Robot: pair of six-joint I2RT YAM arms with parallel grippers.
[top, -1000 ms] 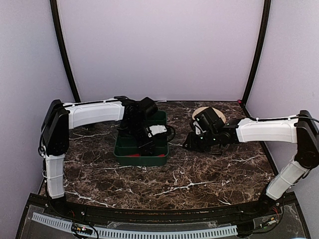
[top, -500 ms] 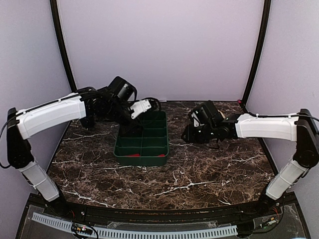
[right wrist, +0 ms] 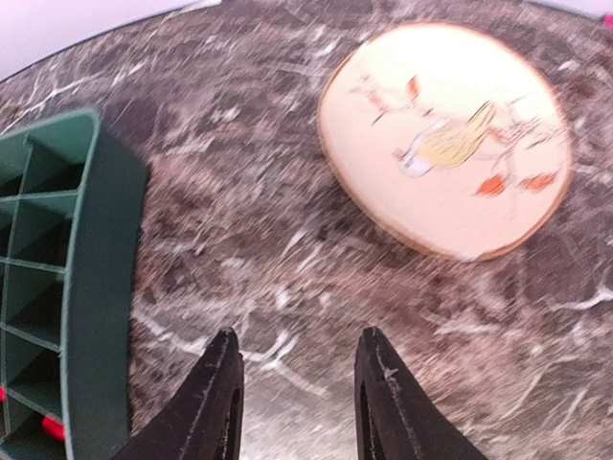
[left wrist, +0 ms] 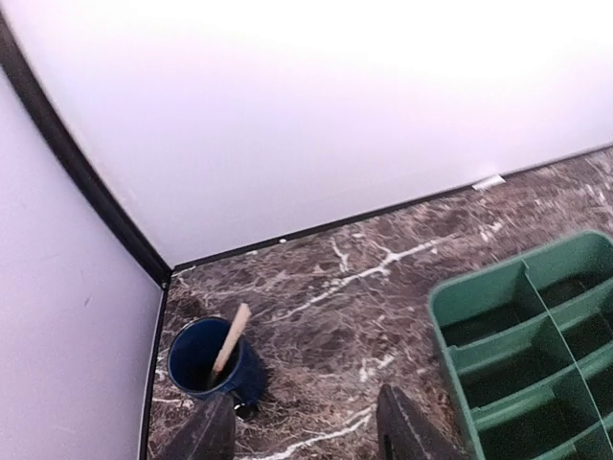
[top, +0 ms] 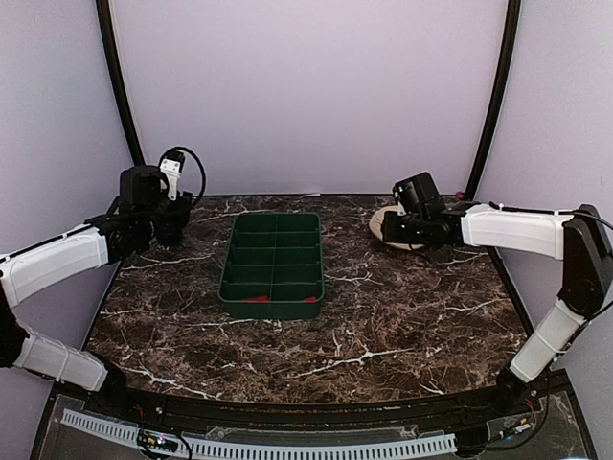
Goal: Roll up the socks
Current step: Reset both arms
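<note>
Left claw [left wrist: 306,402] spread, empty, near far-left table edge; right claw [right wrist: 298,340] spread, empty; socks [top: 255,298] in tray [top: 273,309].

- dark brown marble-look worktop [top: 383,335]: deep brown, run through with thin white veins.
- green plastic divided tray [top: 273,309]: one solid dark green, walls and partitions alike.
- bright red fabric socks [top: 254,298]: only red slivers show in the tray's nearest compartments.
- dark blue round mug [left wrist: 196,359]: navy, holding a pale tan wooden stick [left wrist: 230,340].
- round cream plate [right wrist: 441,86]: thin brown rim, with a yellow and orange-red drawing.
- left arm [top: 57,264] and right arm [top: 512,230]: white shells, black joints.
- back wall [top: 306,96]: pale lilac, with black corner posts [top: 120,96].
</note>
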